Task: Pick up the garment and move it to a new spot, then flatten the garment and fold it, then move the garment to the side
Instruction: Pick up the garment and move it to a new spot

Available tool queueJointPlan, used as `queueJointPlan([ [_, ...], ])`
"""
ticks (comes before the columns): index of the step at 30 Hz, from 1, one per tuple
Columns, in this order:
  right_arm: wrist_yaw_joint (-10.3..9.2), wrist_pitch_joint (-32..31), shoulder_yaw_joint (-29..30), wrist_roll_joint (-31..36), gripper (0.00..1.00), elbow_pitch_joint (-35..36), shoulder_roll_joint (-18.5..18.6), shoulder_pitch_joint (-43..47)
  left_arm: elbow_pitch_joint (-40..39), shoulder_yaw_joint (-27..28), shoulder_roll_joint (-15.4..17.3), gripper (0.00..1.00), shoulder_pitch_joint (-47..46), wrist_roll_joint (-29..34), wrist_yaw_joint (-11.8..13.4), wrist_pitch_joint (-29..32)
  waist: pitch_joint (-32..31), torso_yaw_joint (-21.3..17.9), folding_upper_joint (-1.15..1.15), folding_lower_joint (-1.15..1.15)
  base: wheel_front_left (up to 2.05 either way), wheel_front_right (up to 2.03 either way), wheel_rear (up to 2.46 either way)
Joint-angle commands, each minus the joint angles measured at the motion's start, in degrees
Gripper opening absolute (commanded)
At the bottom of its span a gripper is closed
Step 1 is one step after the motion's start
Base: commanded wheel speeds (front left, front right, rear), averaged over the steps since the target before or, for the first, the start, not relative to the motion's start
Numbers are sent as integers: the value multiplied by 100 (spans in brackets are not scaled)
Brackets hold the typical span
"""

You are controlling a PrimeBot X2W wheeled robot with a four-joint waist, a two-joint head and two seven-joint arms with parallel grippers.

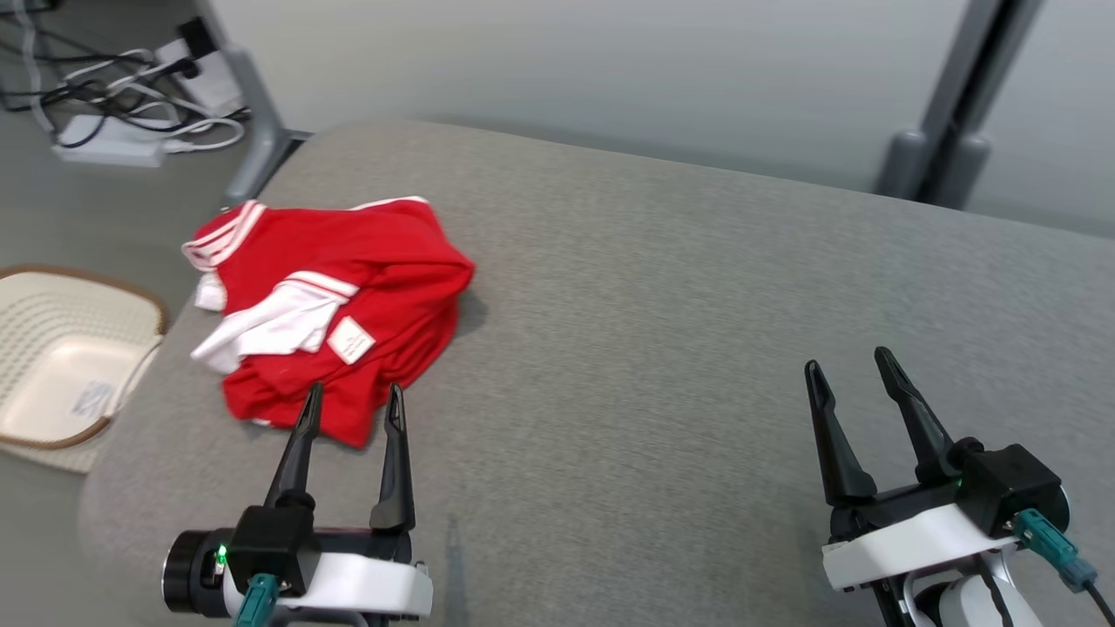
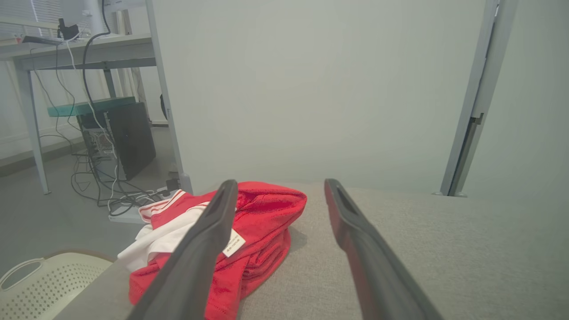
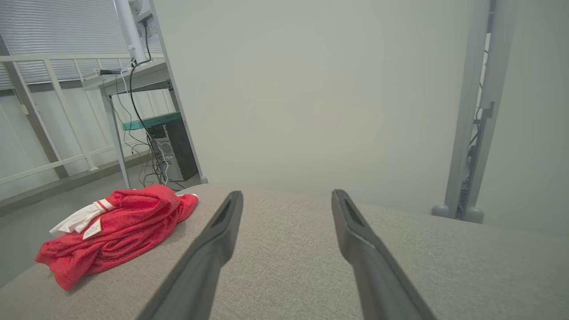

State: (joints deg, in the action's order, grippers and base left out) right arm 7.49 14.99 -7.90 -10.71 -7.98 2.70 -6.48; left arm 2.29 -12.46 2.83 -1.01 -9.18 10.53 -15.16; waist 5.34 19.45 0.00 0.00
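Observation:
A red garment [image 1: 348, 296] with white trim and a white label lies crumpled near the left end of the grey upholstered surface [image 1: 662, 331]. My left gripper [image 1: 353, 399] is open, its fingertips at the garment's near edge, nothing between them. In the left wrist view the garment [image 2: 262, 218] sits just ahead and left of the open gripper [image 2: 278, 186]. My right gripper [image 1: 849, 361] is open over bare fabric at the lower right, far from the garment. The right wrist view has the garment [image 3: 120, 226] off to the left of the gripper [image 3: 286, 195].
A cream perforated basket [image 1: 52, 366] stands on the floor left of the surface. Cables and a power strip [image 1: 113, 139] lie on the floor at the back left beside a metal leg [image 1: 257, 131]. A grey post [image 1: 958, 104] stands at the back right.

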Motion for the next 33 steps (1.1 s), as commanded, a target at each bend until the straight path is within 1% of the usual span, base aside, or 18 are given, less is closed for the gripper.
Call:
queueJointPlan([
  [1, 0, 29, -14, -44, 100, -14, 39, 41, 5, 23, 14, 100, 90, -25, -8, -2, -113, 445, 0, 0, 0, 0, 0],
  [6, 0, 28, -132, -91, 100, -80, 40, 105, 22, 52, 12, 100, 186, -19, -37, -2, -207, 860, 0, 0, 0, 0, 0],
  [9, 0, 28, -220, -114, 100, -108, 37, 108, 24, 76, 12, 100, 242, 2, -57, -2, -253, 1022, 0, 0, 0, 0, 0],
  [15, 0, 28, -506, -142, 100, -185, 41, -38, -100, 178, 11, 100, 264, -52, 50, -2, -176, 1082, 0, 0, 0, 0, 0],
  [23, 0, 28, -589, -157, 100, -293, 40, -123, -154, 196, 14, 100, 318, -120, 113, -2, -124, 1104, 0, 0, 0, 0, 0],
  [27, 0, 28, -549, -107, 100, -293, 41, -98, -115, 188, 14, 100, 308, -145, 78, -2, -106, 1094, 0, 0, 0, 0, 0],
  [30, 0, 28, -272, -311, 100, -204, 46, -33, -7, 159, 13, 100, 236, -117, -10, -2, -58, 1081, 0, 0, 0, 0, 0],
  [33, 1, 28, -263, -173, 100, -102, 27, -119, 87, 260, 14, 100, 121, -296, -52, -3, 108, 943, 0, 0, 0, 0, 0],
])
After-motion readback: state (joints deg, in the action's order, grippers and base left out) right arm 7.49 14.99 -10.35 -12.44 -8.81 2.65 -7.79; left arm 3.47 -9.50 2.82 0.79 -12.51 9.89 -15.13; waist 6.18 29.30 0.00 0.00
